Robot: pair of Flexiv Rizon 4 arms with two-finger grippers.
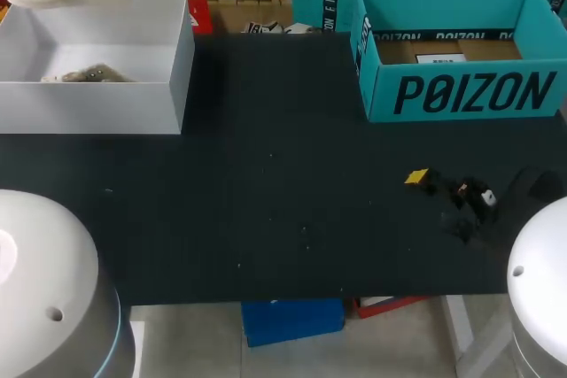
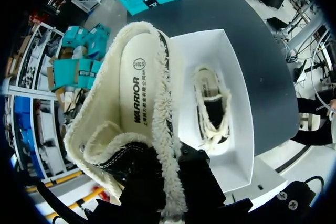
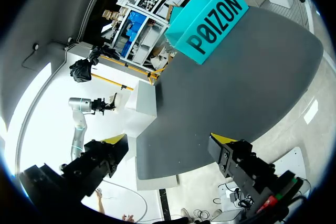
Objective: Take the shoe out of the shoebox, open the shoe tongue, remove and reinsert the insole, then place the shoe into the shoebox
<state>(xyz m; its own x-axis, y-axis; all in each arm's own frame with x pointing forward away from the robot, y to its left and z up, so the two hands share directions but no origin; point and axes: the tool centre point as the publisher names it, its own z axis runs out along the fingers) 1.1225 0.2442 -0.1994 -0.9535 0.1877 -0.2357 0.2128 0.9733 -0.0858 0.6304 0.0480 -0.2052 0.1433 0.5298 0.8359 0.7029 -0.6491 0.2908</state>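
shoe [image 2: 142, 103] is held above white shoebox [image 2: 236, 85] | left end effector [image 2: 170, 182] clamped on fleecy collar (soft, light, yielding) | right end effector [image 3: 169, 145] fingers apart | firmer heel judged the safer hold

Head camera overlooks the worktop [image 1: 266, 201] from above, behind; 2 wrist cameras face past their end effectors [image 2: 168, 184] [image 3: 170, 140]. All 3 share the teal box [image 1: 461, 95].

Bold black lettering marks the teal box [image 1: 461, 95]; printed characters run along the shoe's [image 2: 94, 121] insole [image 2: 137, 87].
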